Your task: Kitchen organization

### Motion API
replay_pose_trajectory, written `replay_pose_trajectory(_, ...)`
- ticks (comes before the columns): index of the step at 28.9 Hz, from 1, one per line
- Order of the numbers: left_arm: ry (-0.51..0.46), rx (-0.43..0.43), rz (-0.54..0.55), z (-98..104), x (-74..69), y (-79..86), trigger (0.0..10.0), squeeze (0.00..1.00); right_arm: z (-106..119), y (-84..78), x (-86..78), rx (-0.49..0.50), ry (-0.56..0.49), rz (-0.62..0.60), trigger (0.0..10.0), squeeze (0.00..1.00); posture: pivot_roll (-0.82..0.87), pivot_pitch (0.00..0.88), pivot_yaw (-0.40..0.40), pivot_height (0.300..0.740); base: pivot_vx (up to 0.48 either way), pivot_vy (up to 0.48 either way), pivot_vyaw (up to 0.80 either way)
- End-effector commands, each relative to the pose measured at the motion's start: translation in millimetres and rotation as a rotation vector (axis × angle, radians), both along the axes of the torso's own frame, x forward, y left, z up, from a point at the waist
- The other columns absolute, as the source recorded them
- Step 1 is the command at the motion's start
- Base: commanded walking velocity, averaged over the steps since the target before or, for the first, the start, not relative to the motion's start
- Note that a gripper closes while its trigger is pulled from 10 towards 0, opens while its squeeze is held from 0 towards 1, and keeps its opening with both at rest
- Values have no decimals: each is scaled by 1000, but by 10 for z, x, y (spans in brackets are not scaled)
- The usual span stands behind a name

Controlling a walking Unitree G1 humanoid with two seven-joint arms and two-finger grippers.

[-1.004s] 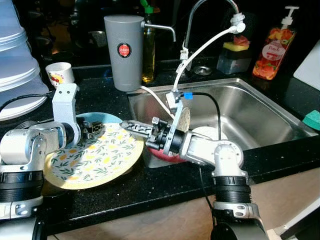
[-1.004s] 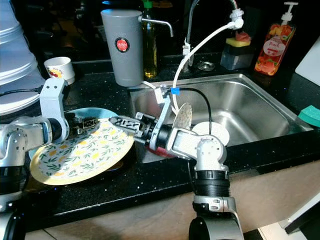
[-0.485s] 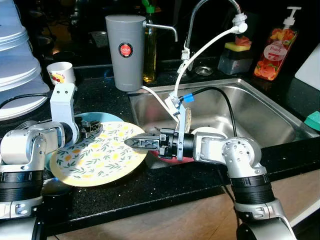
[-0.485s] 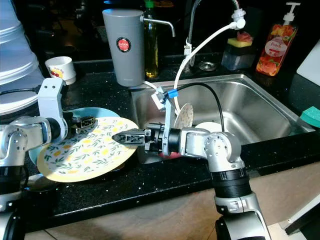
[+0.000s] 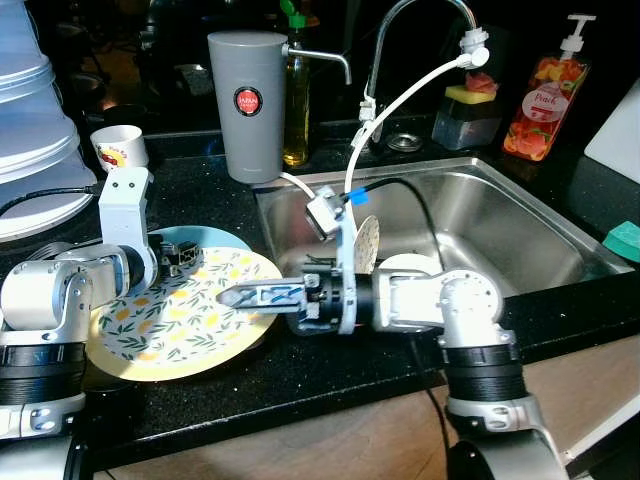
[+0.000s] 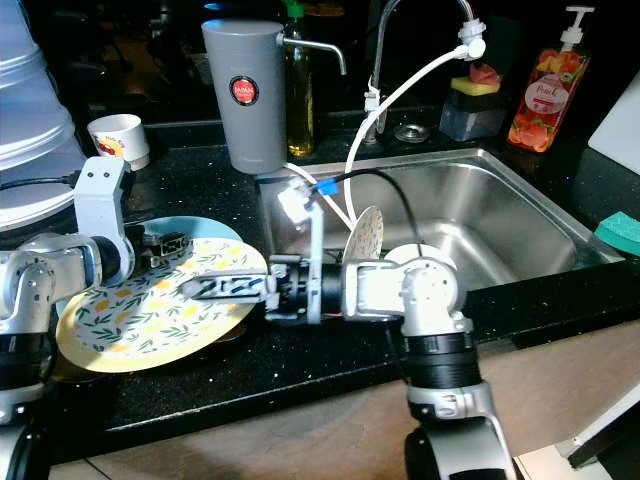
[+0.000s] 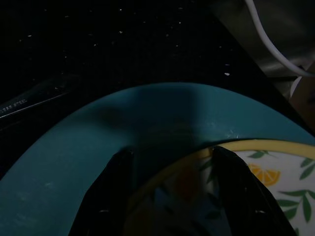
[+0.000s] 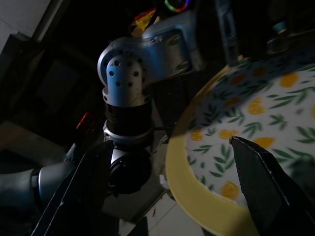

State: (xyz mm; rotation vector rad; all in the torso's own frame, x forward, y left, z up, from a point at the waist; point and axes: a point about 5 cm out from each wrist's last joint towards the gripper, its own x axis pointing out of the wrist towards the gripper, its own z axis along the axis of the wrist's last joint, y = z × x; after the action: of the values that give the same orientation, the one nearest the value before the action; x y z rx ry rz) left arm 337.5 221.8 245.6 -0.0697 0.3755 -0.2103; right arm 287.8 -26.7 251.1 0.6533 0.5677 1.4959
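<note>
A yellow-rimmed plate (image 5: 165,325) with a lemon and leaf pattern lies tilted above a teal plate (image 5: 200,236) on the black counter. My left gripper (image 5: 182,258) is open at its far rim; in the left wrist view the fingers (image 7: 110,196) straddle the lemon plate (image 7: 275,172) over the teal plate (image 7: 74,157). My right gripper (image 5: 235,297) reaches from the sink side across the plate's near right part. Its fingers (image 8: 266,182) are open, with the lemon plate (image 8: 256,113) rim running between them.
The steel sink (image 5: 500,215) on the right holds a small speckled plate (image 5: 367,240) on edge and a white plate (image 5: 410,265). A grey canister (image 5: 247,100), white cup (image 5: 118,148), soap bottle (image 5: 538,100) and stacked white ware (image 5: 30,110) line the back.
My right gripper has pushed further left, from the plate's right edge to over its middle. The lemon plate has sunk slightly and shifted left by my left gripper.
</note>
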Motion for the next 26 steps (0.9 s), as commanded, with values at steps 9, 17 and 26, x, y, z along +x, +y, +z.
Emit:
replay_pose_trajectory(9, 48, 13, 4, -99, -10, 13, 10000, 0, -137, 225, -46, -33, 83, -41, 10000, 0, 63, 52, 9, 740, 0, 0, 0)
replay_pose_trajectory(17, 46, 13, 3, -96, -5, 13, 10000, 0, -131, 264, 73, 24, 136, -162, 0, 0, 62, 52, 11, 740, 0, 0, 0)
replay_pose_trajectory(26, 42, 14, 4, -89, 0, 11, 10000, 0, -84, 245, 135, 73, 184, -222, 0, 0, 62, 52, 13, 740, 0, 0, 0)
